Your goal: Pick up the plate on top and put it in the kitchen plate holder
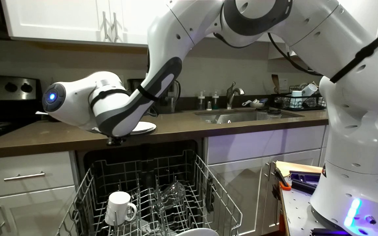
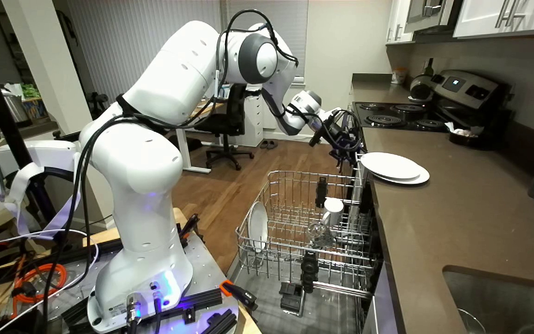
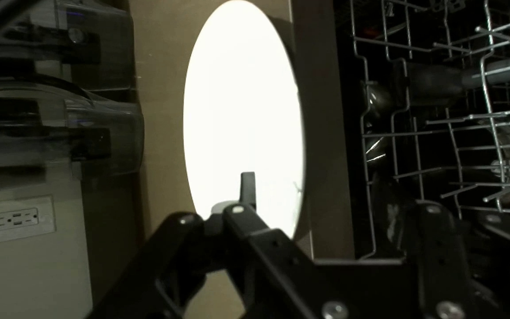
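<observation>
Two white plates lie stacked on the brown counter near its front edge. The plate on top point(image 2: 390, 165) is shifted toward that edge, partly baring the lower plate point(image 2: 423, 176). In the wrist view the top plate point(image 3: 244, 102) fills the middle as a bright oval. My gripper point(image 3: 319, 186) is open, its fingers wide apart: the left finger point(image 3: 248, 188) shows over the plate, the dark right one beyond the counter edge. Whether either touches the plate, I cannot tell. The kitchen plate holder point(image 1: 218, 185), a grey wire rack, stands pulled out below the counter.
Inside the rack are a white mug point(image 1: 118, 208), a clear glass point(image 1: 176, 193) and another white plate point(image 2: 257, 226). A stove point(image 2: 399, 116) lies past the plates. In the wrist view, clear-jugged appliances point(image 3: 100, 128) stand behind them. A sink point(image 1: 235, 115) is set farther along the counter.
</observation>
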{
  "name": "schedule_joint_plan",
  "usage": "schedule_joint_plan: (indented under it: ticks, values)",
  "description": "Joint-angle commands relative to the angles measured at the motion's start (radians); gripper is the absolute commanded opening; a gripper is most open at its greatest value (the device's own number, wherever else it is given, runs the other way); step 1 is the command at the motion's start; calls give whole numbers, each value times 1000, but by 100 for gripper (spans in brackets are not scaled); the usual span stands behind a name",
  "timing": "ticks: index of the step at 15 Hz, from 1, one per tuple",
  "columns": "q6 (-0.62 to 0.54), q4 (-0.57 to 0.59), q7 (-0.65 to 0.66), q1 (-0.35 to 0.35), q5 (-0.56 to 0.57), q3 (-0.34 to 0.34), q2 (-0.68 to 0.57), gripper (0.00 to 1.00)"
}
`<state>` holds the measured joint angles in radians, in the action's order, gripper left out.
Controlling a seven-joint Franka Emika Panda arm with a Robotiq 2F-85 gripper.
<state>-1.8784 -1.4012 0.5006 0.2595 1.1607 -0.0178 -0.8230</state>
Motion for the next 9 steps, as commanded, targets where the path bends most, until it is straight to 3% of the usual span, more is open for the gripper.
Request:
schedule_joint_plan:
  ticks: [1, 3, 5, 6, 9]
  values:
    - [-7, -12, 31, 20, 55, 25, 0, 99]
    - [-2, -10, 36, 22, 80, 29, -4, 98]
    - [1, -9, 43, 18, 101, 27, -8, 71]
    - [1, -10, 46, 17, 107, 26, -9, 71]
    - [5, -10, 54, 17, 124, 26, -13, 51]
